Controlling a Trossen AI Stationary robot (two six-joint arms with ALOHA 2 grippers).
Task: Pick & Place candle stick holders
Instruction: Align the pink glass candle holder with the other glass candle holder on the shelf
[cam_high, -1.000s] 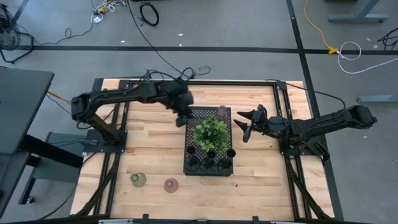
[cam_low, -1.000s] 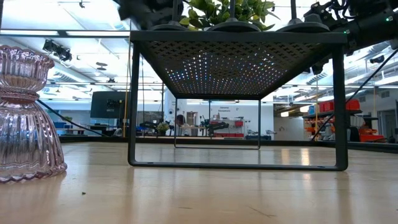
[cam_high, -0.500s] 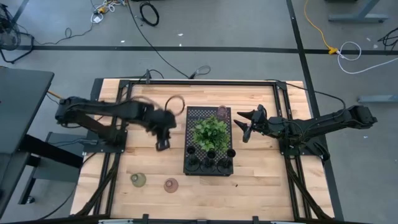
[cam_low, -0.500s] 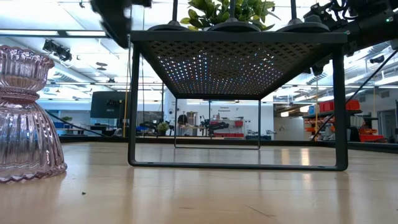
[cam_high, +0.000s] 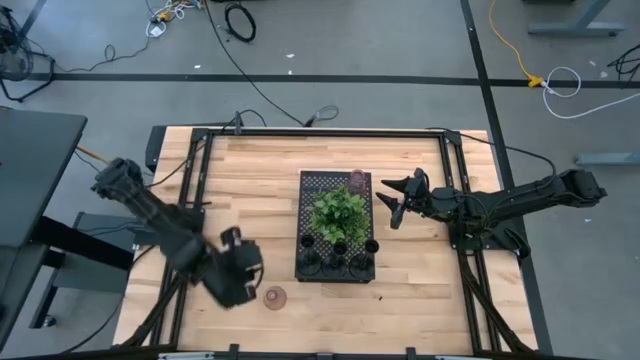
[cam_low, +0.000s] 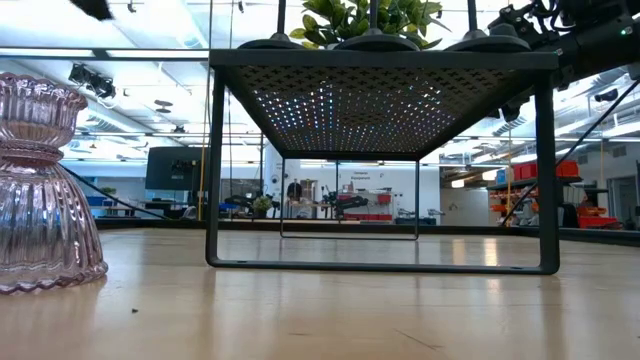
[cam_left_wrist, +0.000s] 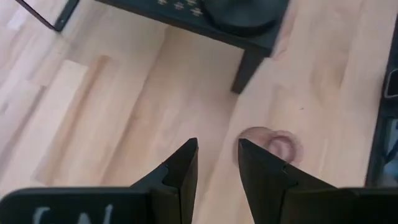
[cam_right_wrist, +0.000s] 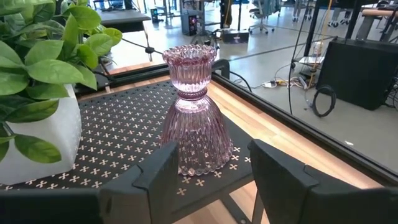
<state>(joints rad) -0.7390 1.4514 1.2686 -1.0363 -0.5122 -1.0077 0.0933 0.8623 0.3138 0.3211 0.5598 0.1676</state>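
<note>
Pale wooden table (cam_high: 250, 190) carries a black tray (cam_high: 308, 190) holding a leafy plant (cam_high: 338, 211) and black holders (cam_high: 340, 264). Left gripper (cam_high: 243, 272) hangs well above the table at the near left, fingers parted, empty, beside a pink holder (cam_high: 275, 297). Right gripper (cam_high: 390, 205) waits open beside the tray's right side.

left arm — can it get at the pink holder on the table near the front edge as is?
Probably yes. The left gripper hangs just beside the pink holder, fingers apart with nothing between them. In the left wrist view the pink holder sits on bare wood just ahead; the tray leg stands farther off.
</note>
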